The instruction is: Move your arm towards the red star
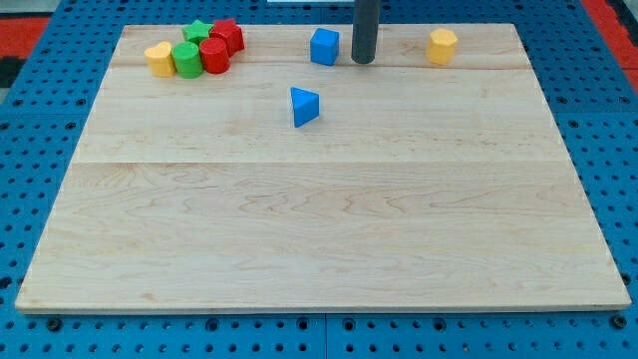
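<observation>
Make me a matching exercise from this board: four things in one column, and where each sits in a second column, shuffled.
Things:
1. red star
2. blue cube
3. blue triangle
4. yellow block

Places:
A. alone, below the top row of blocks
B. right of my tip, apart from it
C. right end of the cluster at the view's top left
D. just left of my tip

Pairs: 1-C, 2-D, 3-A, 4-B

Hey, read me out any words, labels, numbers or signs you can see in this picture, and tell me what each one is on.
None: no text, number, label or sign shows anywhere.
Wooden board: bare wood grain only.
Blue pegboard around it: holes only.
The blocks and my tip: plain, unmarked.
</observation>
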